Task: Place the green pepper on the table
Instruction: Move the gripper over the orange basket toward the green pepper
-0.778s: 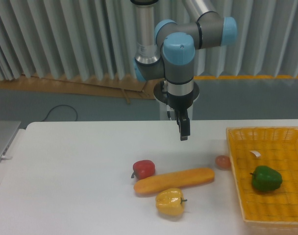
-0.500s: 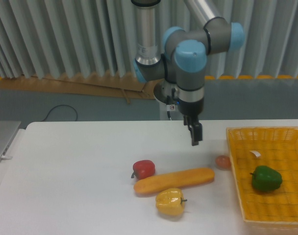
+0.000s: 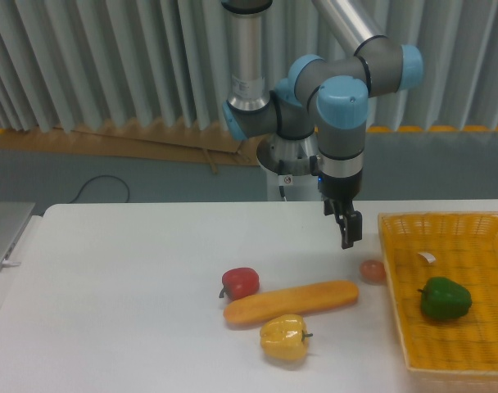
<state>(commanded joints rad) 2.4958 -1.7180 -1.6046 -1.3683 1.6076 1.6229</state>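
Observation:
The green pepper point(image 3: 445, 298) lies inside the yellow woven basket point(image 3: 396, 278) at the right side of the white table point(image 3: 118, 295). My gripper point(image 3: 346, 233) hangs above the table, to the left of the basket and up-left of the pepper, well apart from it. Its fingers point down and are seen edge-on, so the gap between them does not show. Nothing is visible in its grasp.
A red pepper point(image 3: 240, 282), a long orange vegetable point(image 3: 291, 301) and a yellow pepper point(image 3: 284, 338) lie in the middle of the table. A small reddish fruit point(image 3: 372, 271) sits just left of the basket. A laptop edge point(image 3: 3, 233) shows at far left.
The gripper has moved steadily to the right, from above the table's middle toward the basket. The vegetables have not moved.

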